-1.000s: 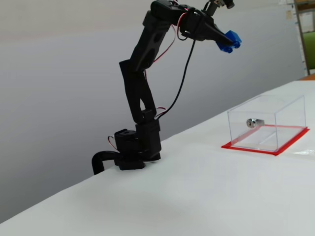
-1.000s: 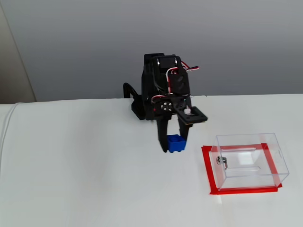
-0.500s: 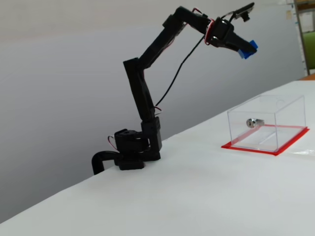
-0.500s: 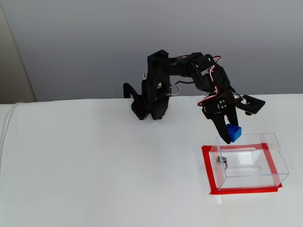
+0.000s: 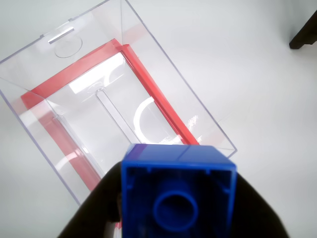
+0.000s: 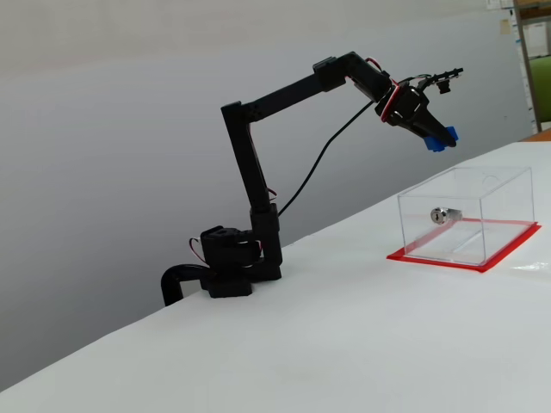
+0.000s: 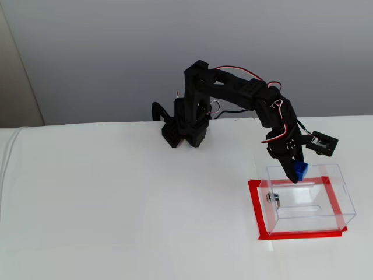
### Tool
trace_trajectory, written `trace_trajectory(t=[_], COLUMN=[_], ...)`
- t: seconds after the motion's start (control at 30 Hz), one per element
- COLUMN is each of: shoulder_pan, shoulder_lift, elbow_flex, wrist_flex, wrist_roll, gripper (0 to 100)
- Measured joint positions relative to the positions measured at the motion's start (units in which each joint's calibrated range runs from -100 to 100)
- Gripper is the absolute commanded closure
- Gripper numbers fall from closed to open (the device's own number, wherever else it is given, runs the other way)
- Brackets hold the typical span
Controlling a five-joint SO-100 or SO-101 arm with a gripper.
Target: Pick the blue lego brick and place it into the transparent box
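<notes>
Jaws pinch the blue lego brick (image 5: 178,193), hollow underside facing the wrist camera, carried high above the transparent box (image 6: 469,215) near the tabletop's right edge in a fixed view, clearing its walls before release.

Wrist view: blue lego brick (image 5: 179,193) cut by bottom edge, hides the end effector (image 5: 173,213) tips. Transparent box (image 5: 94,106) near corner behind brick.
</notes>
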Motion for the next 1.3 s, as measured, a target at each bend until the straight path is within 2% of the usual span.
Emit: trace_trajectory(t=[0.37, 0.73, 0.93, 1.3], shoulder_pan=[-2.1, -4.2, -4.2, -4.4], shoulder_lift=[9.0, 11.2, 11.2, 11.2], elbow_flex=[0.2, 0.2, 0.2, 0.2], wrist_flex=[-6.2, -10.3, -10.3, -10.3], wrist_roll=[-2.0, -3.2, -3.5, -3.5], gripper=[84, 84, 69, 69])
